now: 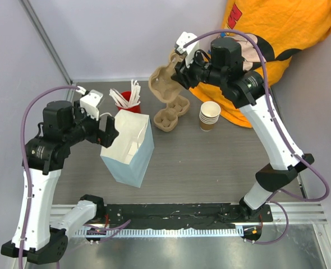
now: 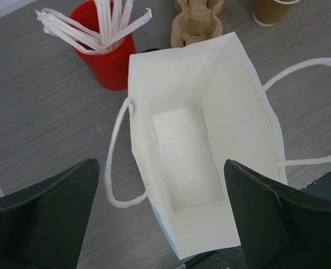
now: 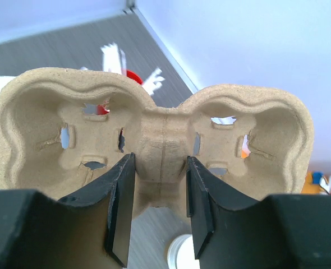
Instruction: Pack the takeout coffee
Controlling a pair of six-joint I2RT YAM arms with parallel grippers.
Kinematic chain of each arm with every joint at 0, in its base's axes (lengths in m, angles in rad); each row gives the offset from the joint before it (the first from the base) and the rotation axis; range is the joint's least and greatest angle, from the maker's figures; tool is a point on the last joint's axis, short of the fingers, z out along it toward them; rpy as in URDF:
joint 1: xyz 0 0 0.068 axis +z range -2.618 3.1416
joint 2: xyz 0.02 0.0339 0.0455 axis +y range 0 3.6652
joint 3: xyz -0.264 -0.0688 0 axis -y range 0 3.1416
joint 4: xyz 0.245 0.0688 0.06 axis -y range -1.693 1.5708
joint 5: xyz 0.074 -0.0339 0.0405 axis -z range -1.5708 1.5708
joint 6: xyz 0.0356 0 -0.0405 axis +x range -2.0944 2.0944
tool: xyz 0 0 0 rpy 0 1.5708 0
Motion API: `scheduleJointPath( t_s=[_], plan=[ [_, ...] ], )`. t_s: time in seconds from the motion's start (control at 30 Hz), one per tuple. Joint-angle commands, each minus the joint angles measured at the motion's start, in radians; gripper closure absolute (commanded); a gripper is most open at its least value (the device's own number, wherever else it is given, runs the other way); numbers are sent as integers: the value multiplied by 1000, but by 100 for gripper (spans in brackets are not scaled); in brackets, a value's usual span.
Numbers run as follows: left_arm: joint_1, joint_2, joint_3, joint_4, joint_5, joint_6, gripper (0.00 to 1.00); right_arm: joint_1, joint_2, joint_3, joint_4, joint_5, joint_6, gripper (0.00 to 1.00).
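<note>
Well, the right claw (image 3: pixel 160 210) is partly closed on a brown pulp tray (image 3: pixel 154 129), one finger on each side of the tray's middle ridge. It holds the tray in the air above the far side of the table (image 1: pixel 210 168) (the two cup wells face the wrist camera).

The left claw (image 1: pixel 108 133) is spread wide and grips nothing. It hangs at the left rim of a paper bag (image 1: pixel 129 148), and its camera looks straight down into the bag's open mouth to the white floor. The bag stands upright on the left part of the table, with its white cord handles hanging out to either side.

The coffee cup (image 1: pixel 210 116) stands upright on the table at the far right, well apart from the bag and touched by neither claw. It is brown paper and white inside (from above it looks like several cups nested in a stack). It stands at the edge of an orange cloth (image 1: pixel 283 33).

A second tray (image 1: pixel 174 114) lies flat on the table between the coffee cup and a red cup (image 1: pixel 126 103). The red cup holds white sticks (image 1: pixel 133 92) and stands just behind the bag.
</note>
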State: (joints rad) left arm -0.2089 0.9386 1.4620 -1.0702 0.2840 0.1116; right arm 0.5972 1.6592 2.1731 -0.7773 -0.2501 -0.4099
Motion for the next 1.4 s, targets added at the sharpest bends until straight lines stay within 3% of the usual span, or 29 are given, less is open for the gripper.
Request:
scheduleJointPath(
  t_s=[0.0, 0.3, 0.57, 0.67, 0.83, 1.1, 1.37],
  plan=[
    [5, -15, 50, 104, -95, -16, 0, 41, -22, 19, 29, -53, 59, 96],
    [28, -32, 69, 145, -109, -53, 0, 67, 42, 105, 61, -253, 203, 96],
    [81, -72, 77, 185, -411, -81, 0, 96, 149, 188, 79, -422, 305, 96],
    [105, -87, 58, 196, -451, -86, 0, 104, 192, 208, 90, -501, 354, 96],
    [134, -104, 35, 193, -421, -89, 0, 113, 235, 214, 113, -635, 440, 96],
    [155, -101, 11, 173, -191, -105, 0, 147, 248, 171, 142, -704, 503, 96],
    [160, -90, -14, 191, -206, -136, 0, 191, 224, 76, 142, -695, 516, 96]
  ],
)
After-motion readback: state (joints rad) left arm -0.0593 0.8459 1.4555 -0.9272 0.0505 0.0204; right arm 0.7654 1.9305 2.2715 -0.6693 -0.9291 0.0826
